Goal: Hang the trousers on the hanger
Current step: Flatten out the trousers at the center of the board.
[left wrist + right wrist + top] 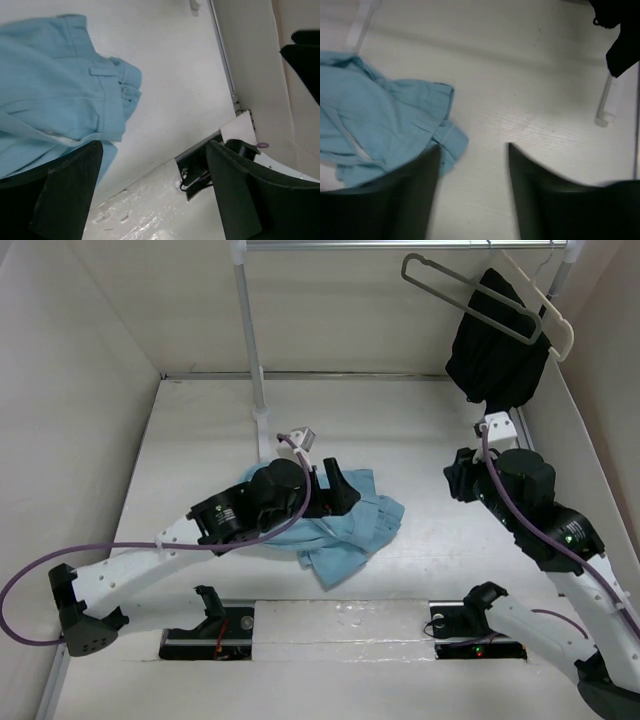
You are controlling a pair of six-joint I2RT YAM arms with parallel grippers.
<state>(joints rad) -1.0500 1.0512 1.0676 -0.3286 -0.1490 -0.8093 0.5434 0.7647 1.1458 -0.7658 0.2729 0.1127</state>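
Pickup stage, nothing gripped yet. The trousers (352, 528) lie in a crumpled heap in the middle of the tabletop (200, 440), waistband and belt loops showing in the left wrist view. The left hand (154, 150) hovers at the heap's edge, fingers spread wide and empty, one finger over the blue cloth and the other over bare tabletop. The right hand (474, 149) is spread and empty too, hanging over open tabletop just right of the heap. Up at the back the hanger (405, 272) hangs on the rail (400, 245), well apart from the trousers, beside a black garment (495, 340) on a cream hanger (558, 335). My read: the next move is a drop onto the waistband and a firm pinch; thin cloth bunches, so a second grip from the right looks wise before lifting toward the hanger
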